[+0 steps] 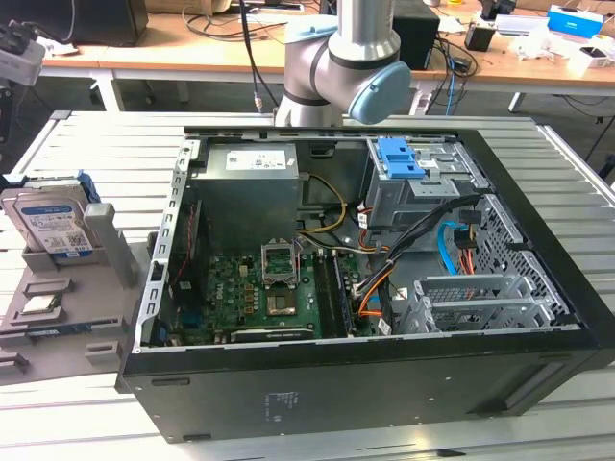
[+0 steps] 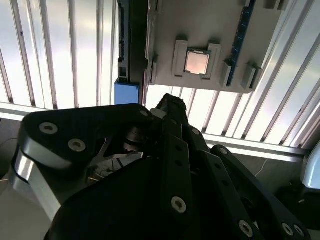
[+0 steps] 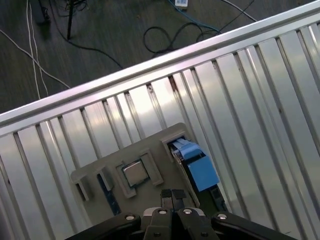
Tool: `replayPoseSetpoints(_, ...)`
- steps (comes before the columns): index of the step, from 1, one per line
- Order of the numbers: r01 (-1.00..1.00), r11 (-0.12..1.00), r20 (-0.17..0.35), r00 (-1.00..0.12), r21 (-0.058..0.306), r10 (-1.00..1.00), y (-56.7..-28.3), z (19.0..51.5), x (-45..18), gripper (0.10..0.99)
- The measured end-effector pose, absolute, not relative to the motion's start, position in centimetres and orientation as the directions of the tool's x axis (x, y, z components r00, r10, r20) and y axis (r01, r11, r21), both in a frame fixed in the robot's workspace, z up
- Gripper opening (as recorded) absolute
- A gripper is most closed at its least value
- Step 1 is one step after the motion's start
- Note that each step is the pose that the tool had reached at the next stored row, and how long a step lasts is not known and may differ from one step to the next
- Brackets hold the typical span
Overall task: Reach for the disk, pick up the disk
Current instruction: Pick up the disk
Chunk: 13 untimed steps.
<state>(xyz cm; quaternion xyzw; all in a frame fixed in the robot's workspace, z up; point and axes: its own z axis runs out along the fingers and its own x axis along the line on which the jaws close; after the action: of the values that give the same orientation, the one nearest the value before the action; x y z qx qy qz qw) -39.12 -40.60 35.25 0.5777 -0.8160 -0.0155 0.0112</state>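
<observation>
The disk, silver with a white-and-blue label and a blue bracket, stands upright in a grey holder at the exterior view's left, on the slatted table. In the first wrist view I look down on its blue-edged top, and my gripper hangs well above the holder and the disk, with its fingers pressed together on nothing. In the second wrist view the gripper's black linkage fills the foreground, and a blue piece of the disk's bracket shows past it.
An open computer case takes up the middle of the table, with a blue caddy on its metal cage. A processor chip lies in the holder beside the disk. Beyond the table's edge is floor with cables.
</observation>
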Motion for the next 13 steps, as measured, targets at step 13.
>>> replayPoseSetpoints(13, -0.972, 0.233, 0.000, -0.233, 0.038, -0.972, -40.61, 35.25, -39.12, 0.106)
